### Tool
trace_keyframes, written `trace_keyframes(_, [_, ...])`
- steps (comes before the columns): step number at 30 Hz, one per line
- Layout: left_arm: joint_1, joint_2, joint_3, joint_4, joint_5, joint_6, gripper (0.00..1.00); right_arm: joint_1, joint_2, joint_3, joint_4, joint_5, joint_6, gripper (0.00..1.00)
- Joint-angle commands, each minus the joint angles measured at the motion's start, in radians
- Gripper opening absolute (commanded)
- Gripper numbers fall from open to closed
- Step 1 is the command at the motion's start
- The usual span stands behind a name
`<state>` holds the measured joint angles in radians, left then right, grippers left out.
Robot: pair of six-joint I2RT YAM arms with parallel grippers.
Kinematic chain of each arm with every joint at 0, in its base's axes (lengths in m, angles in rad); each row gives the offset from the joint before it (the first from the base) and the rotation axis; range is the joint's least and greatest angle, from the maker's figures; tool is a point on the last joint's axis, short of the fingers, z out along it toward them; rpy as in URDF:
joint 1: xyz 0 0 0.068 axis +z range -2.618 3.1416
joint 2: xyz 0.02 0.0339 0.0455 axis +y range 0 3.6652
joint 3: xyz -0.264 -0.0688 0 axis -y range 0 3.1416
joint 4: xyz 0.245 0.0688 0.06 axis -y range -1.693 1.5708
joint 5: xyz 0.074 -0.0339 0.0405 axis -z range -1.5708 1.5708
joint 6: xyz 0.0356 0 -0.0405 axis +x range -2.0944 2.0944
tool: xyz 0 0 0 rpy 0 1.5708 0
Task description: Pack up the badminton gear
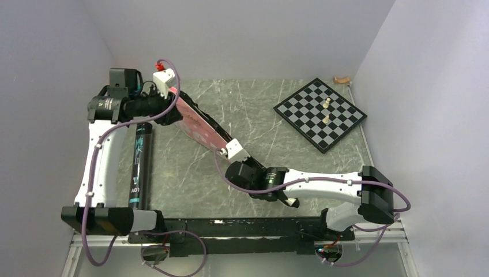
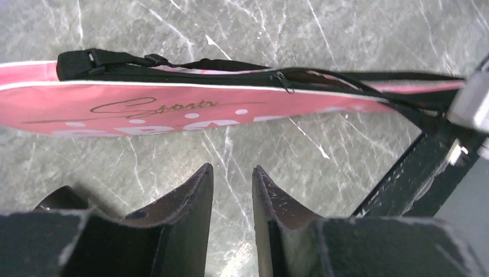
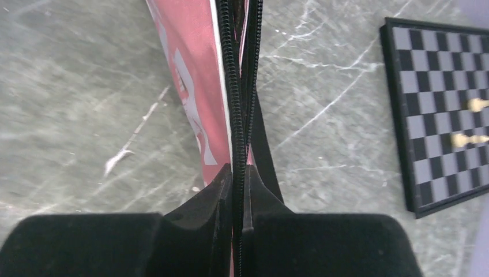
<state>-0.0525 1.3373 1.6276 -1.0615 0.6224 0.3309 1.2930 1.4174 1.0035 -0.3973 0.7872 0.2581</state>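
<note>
Right claw pinches black zipper edge; pink bag white-lettered.

Grey marbled desk, pale veins throughout. Carries a long dark tube flat along the left side, running near to far. Pink racket bag stretched diagonally from far left toward the middle, seemingly up on edge; contact underneath hard to make out. Far right: black-and-white chessboard turned cornerwise. Behind it, by the back corner, a small orange toy.
</note>
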Motion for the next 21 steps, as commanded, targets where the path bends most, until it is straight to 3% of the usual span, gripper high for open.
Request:
trace_keyframes(1, [0.050,-0.065,0.019,-0.199,0.200,0.378,0.34,0.004,-0.018,-0.008,0.058,0.143,-0.174,0.00])
trace_keyframes(3, [0.077,-0.126,-0.053,-0.203,0.244,0.520,0.34,0.012,-0.030,-0.032,0.106,0.162,-0.226,0.00])
trace_keyframes(6, [0.077,-0.243,-0.191,-0.098,0.242,0.662,0.51,0.035,-0.057,-0.080,0.205,0.186,-0.317,0.00])
trace_keyframes(8, [0.076,-0.297,-0.272,-0.062,0.248,0.781,0.58,0.046,-0.068,-0.095,0.249,0.201,-0.363,0.00])
trace_keyframes(10, [0.070,-0.324,-0.326,0.019,0.231,0.801,0.60,0.088,-0.078,-0.119,0.326,0.263,-0.444,0.00])
trace_keyframes(15, [0.071,-0.282,-0.318,0.066,0.273,0.887,0.66,0.155,-0.061,-0.171,0.501,0.378,-0.638,0.00])
trace_keyframes(20, [0.071,-0.231,-0.304,0.000,0.318,1.071,0.84,0.186,-0.069,-0.211,0.622,0.417,-0.759,0.00])
trace_keyframes(21, [0.071,-0.224,-0.305,-0.044,0.318,1.140,0.94,0.187,-0.072,-0.216,0.629,0.419,-0.771,0.00])
